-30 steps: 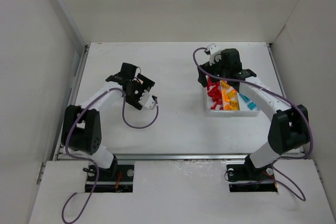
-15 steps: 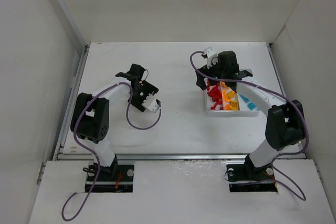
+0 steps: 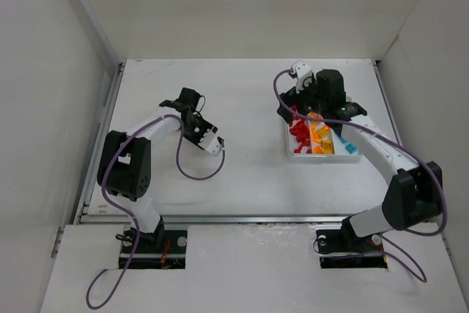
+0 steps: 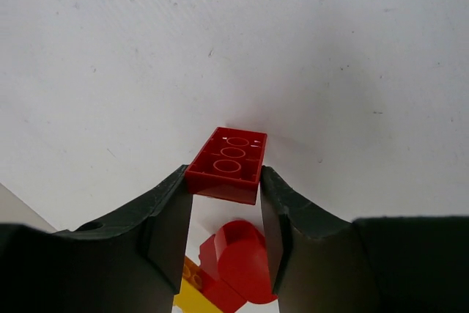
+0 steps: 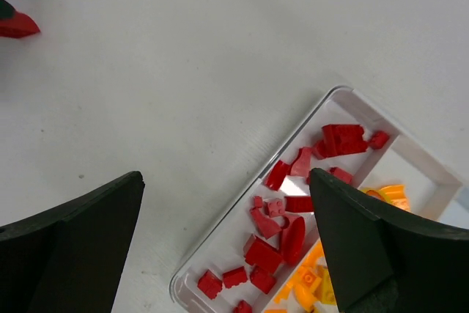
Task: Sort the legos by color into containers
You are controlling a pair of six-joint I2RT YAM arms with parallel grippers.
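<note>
One red lego (image 4: pixel 227 165), seemingly underside up, sits pinched in the left end effector (image 4: pixel 226 185); right end effector (image 5: pixel 226 175) gapes wide.

Left black two-finger gripper (image 4: pixel 223 181) is clamped on a small red plastic brick (image 4: pixel 227 163), at 1 o'clock from its base. Right black two-finger gripper (image 5: pixel 227 203) has its jaws wide apart, at 11 o'clock from its base.

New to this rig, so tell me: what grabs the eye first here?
The white tray on the right of the table, bright with red, orange and cyan legos, lies below the open right pincer. At the left, the left pincer grips one red brick.
</note>
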